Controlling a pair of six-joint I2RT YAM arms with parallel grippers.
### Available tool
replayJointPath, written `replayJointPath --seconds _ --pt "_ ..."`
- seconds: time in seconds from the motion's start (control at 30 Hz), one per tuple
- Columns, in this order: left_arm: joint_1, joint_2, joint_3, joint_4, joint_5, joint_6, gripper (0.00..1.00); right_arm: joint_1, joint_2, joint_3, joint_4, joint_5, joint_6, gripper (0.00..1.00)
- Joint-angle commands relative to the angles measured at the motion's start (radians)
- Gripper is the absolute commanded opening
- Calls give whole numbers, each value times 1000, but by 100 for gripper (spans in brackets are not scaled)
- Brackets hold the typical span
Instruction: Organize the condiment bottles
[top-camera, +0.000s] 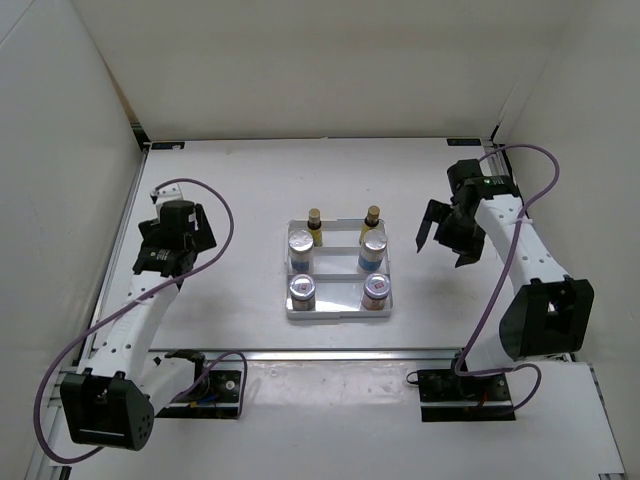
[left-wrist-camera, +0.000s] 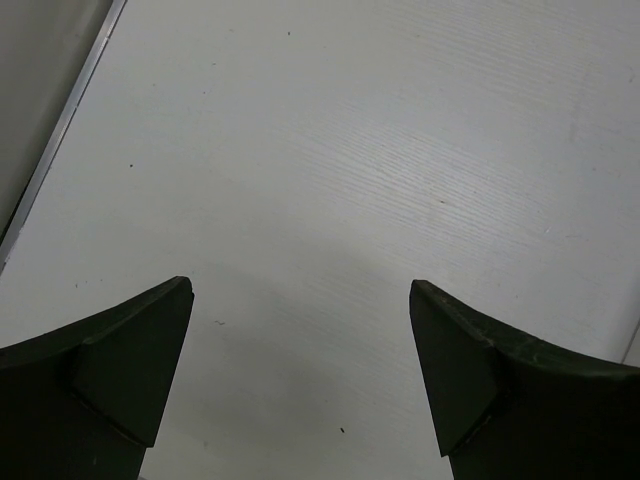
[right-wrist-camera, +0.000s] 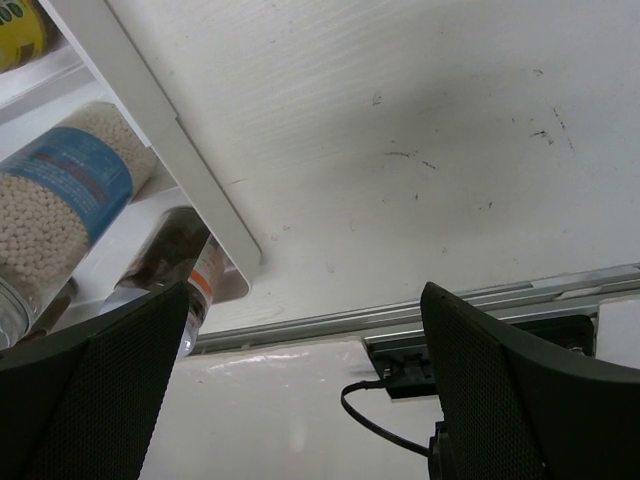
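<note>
Several condiment bottles stand in two columns on the white stepped tray. At the back are two slim yellow bottles, in the middle two blue-labelled ones, at the front two short reddish jars. The right wrist view catches a blue-labelled bottle, a reddish jar and the tray rim. My left gripper is open over bare table, left of the tray. My right gripper is open and empty, right of the tray.
White walls enclose the table on three sides. A metal rail runs across the near edge, with the arm bases and cables in front of it. A wall seam shows at the left of the left wrist view.
</note>
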Motion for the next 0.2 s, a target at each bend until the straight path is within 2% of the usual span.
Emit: replayJointPath --seconds 0.0,0.17 --pt "5 -12 0 24 14 -9 100 -5 -6 7 17 -3 -19 100" --pt "5 -12 0 33 37 -29 100 -5 -43 -2 17 29 -19 100"
